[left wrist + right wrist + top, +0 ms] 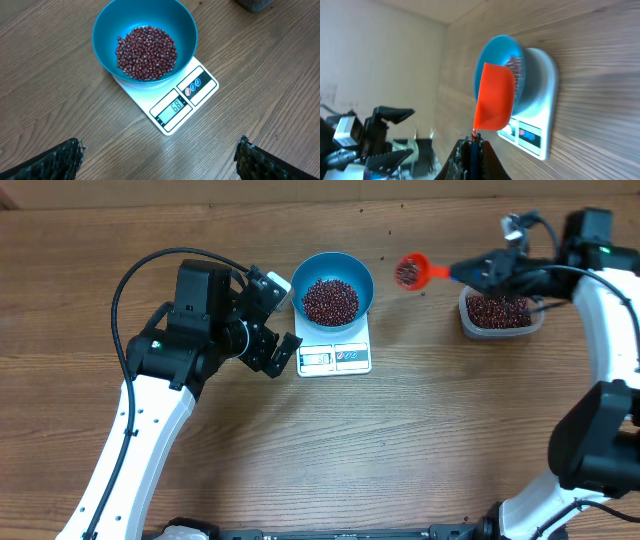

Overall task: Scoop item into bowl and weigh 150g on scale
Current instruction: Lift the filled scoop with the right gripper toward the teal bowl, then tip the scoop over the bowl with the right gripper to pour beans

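the small dark red-brown beans (330,300) are hard, light, loose grains that i expect to roll and scatter, so i can't pinch them. they have to ride in the orange plastic scoop (410,271), kept level. my right hand (470,272) is pressed together on its handle and holds a load between the clear plastic tub (500,315) and the deep round bright-blue bowl (355,268). the bowl sits on the flat white rectangular kitchen scale (335,358). my left hand (280,325) is spread wide just beside the scale, holding nothing. on the wooden desk (420,430) i count one bowl, one scale, one scoop, one tub and three lots of beans: bowl, tub, scoop.
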Robot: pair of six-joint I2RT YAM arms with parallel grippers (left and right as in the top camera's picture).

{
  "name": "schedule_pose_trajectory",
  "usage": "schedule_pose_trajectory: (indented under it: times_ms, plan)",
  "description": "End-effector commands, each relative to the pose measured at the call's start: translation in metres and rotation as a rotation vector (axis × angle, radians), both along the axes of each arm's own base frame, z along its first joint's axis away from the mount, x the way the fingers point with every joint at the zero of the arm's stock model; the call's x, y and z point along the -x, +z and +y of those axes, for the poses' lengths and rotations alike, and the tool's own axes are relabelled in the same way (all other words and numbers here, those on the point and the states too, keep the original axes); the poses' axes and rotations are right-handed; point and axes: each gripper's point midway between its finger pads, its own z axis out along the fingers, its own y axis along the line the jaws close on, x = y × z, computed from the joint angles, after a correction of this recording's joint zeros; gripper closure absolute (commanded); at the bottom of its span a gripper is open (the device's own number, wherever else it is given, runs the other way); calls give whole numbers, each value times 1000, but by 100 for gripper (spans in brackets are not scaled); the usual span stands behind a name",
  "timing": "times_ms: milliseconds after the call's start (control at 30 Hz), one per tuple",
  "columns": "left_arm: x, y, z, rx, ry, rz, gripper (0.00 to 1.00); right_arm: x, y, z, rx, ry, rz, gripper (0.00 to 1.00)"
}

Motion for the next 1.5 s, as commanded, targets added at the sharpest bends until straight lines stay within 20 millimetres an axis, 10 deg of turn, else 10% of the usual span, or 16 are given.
schedule_pose_trajectory:
  times_ms: [0, 433, 933, 1467]
  plan:
    - [-1, -3, 0, 8, 4, 10, 1, -3, 17, 30, -4, 44, -14, 96]
    - [-1, -3, 0, 8, 4, 10, 0, -11, -10, 103, 374, 39, -59, 96]
    - [-1, -3, 0, 8, 4, 10, 0, -8, 19, 134, 842, -72, -254, 96]
    - [-1, -3, 0, 8, 4, 10, 0, -7, 22, 143, 947, -42, -355, 96]
